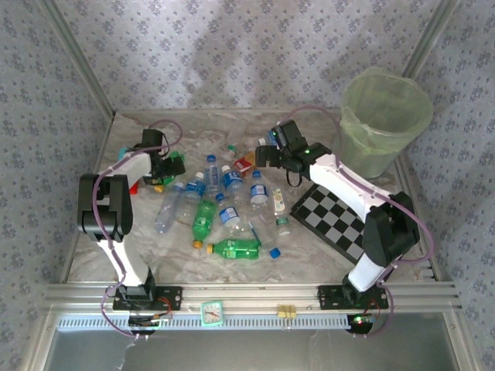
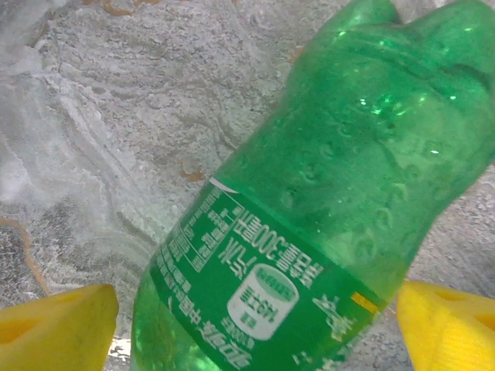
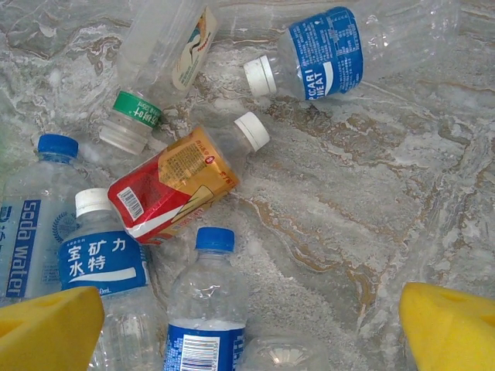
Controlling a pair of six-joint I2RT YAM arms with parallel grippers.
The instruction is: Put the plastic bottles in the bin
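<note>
Green bottle [image 2: 309, 216], label printed 300 among Chinese characters, centre frame between the spread, unclenched jaws of the left gripper [image 2: 255, 325], right gripper [image 3: 247, 325] gaping empty over soda Water bottle [image 3: 31, 224] lower left, CARI WEAT bottle [image 3: 332, 50] upper right, bin [image 1: 379, 147] upper right overhead.

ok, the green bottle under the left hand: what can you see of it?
The green bottle is translucent green plastic, with a dimpled, waisted body and a darker green wrap label printed in white Chinese characters around a white oval logo. It looks to lie on its side on the marbled grey table cover, slanted across the left wrist view, between the yellow fingers of the open left hand, one on each side. Whether they touch it I cannot tell.
</note>
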